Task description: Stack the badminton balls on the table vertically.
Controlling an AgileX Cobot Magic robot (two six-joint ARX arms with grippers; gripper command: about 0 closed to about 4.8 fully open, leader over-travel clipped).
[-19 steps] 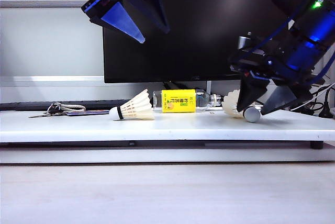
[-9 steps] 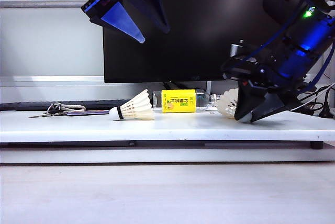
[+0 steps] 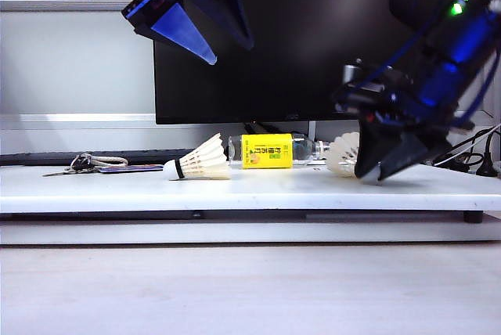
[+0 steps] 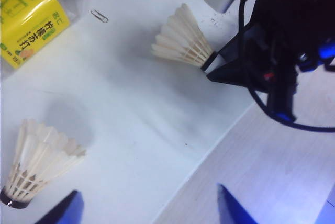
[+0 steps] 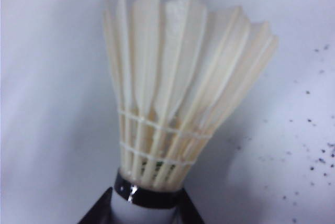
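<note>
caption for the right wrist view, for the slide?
Right gripper closed on the cork end of a shuttlecock lying on the white table.

- On the table [image 3: 258, 190], one shuttlecock [image 3: 200, 161] lies on its side left of centre.
- A bottle [image 3: 274, 151] lies on its side just right of it, a little further back.
- The other shuttlecock [image 3: 343, 155] lies right of the bottle, its cork end between the right gripper's [image 3: 374, 172] fingers.
- Keys [image 3: 82, 164] lie far left.
- The left gripper [image 3: 205, 28] hangs above the left side.
</note>
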